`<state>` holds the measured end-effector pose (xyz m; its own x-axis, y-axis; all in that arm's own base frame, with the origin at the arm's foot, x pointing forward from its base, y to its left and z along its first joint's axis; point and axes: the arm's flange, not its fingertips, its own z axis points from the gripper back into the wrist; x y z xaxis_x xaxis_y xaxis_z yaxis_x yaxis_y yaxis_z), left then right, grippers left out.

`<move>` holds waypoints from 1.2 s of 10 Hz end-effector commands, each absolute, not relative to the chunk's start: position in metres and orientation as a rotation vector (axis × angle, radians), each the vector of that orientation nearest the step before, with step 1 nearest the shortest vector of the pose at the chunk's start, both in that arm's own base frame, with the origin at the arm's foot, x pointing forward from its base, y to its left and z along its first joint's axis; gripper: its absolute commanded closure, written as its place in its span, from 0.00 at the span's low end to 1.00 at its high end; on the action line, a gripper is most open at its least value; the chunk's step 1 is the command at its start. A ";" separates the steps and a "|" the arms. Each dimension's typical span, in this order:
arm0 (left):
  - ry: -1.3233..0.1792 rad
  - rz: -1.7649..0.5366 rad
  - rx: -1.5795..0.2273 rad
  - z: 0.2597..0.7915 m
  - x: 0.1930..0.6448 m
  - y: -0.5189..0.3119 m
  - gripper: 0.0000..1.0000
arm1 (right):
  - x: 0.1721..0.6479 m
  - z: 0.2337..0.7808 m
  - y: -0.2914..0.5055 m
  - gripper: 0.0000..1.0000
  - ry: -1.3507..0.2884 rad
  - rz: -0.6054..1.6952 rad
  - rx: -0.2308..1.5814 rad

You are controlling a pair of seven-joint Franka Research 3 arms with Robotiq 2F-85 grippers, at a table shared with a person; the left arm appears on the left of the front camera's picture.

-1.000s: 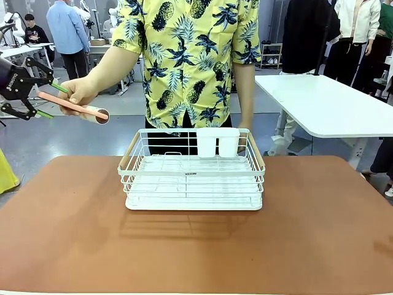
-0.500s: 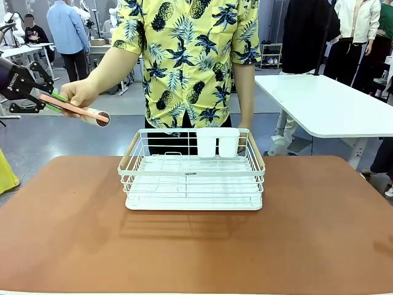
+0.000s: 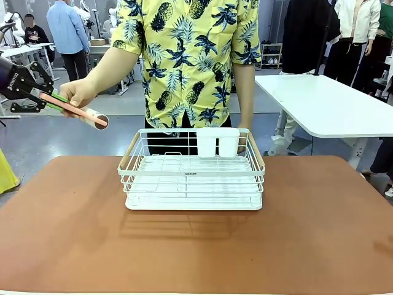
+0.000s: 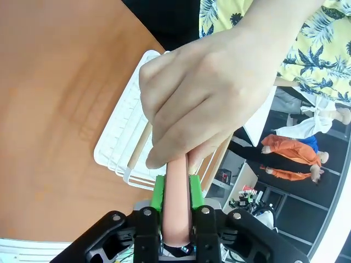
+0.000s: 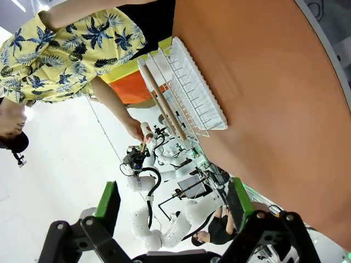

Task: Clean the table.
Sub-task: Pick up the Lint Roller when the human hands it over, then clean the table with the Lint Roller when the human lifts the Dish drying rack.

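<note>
The reddish-brown table [image 3: 196, 252] spreads across the foreground, with a white wire dish rack [image 3: 191, 176] standing on its far middle. Off the table's left end, in the air, my left gripper [image 3: 54, 98] is shut on one end of a salmon-pink tube [image 3: 86, 113]. A person's hand [image 3: 77, 92] also grips that tube. In the left wrist view the green pads [image 4: 158, 192] clamp the tube [image 4: 176, 203] just below the hand [image 4: 208, 93], above the table [image 4: 66, 98]. My right gripper [image 5: 173, 211] hangs open, well off the table [image 5: 263, 109], holding nothing.
The rack holds a white cutlery caddy [image 3: 217, 142] on its far rim. The person stands right behind the rack. A white table [image 3: 331, 104] stands at the back right. The rack also shows from the wrists [image 4: 118, 148] [image 5: 186, 93].
My left gripper's fingers, spread around the tube a second ago, have closed on it. The tube and the hand have dipped slightly. The rack has not moved.
</note>
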<state>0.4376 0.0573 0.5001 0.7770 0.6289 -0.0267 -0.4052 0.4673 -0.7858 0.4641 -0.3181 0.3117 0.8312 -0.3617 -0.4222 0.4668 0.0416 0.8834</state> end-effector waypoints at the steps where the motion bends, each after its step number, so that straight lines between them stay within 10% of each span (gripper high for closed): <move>1: -0.363 0.608 -0.939 0.498 0.431 0.059 0.91 | 0.462 0.313 -0.318 0.00 0.090 -0.628 1.386; 12: -0.284 0.645 -0.877 0.500 0.438 0.057 0.91 | 0.462 0.313 -0.318 0.00 0.090 -0.628 1.386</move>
<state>0.4384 0.0581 0.4983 0.7811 0.6240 -0.0210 -0.3953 0.4682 -0.7903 0.4641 -0.3182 0.3117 0.8312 -0.3617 -0.4222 0.4668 0.0416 0.8834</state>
